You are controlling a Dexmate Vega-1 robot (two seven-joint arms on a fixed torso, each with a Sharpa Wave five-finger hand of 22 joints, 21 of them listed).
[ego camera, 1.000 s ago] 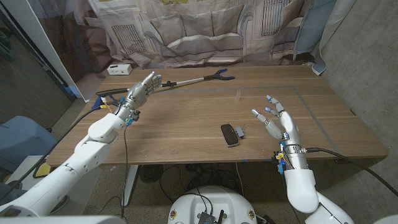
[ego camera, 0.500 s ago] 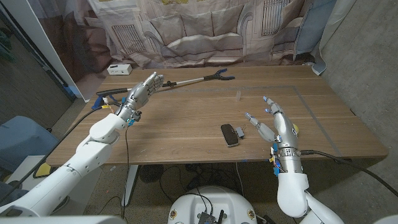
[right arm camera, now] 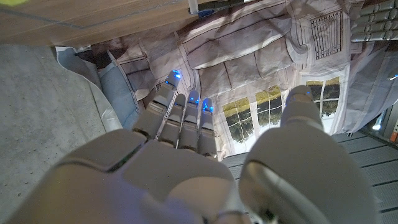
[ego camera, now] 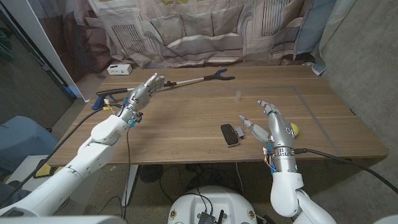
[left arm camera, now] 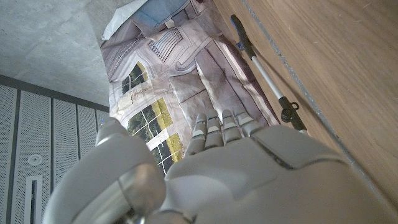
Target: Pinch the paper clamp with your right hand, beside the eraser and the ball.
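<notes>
Right hand [ego camera: 275, 130] fingers spread, holding nothing, thumb tip much higher than the paper clamp [ego camera: 242, 119] | clamp lies on the table [ego camera: 186, 118] next to the black eraser [ego camera: 230, 134]; yellow ball [ego camera: 294, 130] behind my palm | left hand [ego camera: 142, 91] idle, fingers loosely together | risk: I judge a skewed thumb could push the small clamp away or catch the eraser

Small paper clamp [ego camera: 240, 118], beside black eraser [ego camera: 230, 134], yellow ball [ego camera: 295, 130]
</notes>
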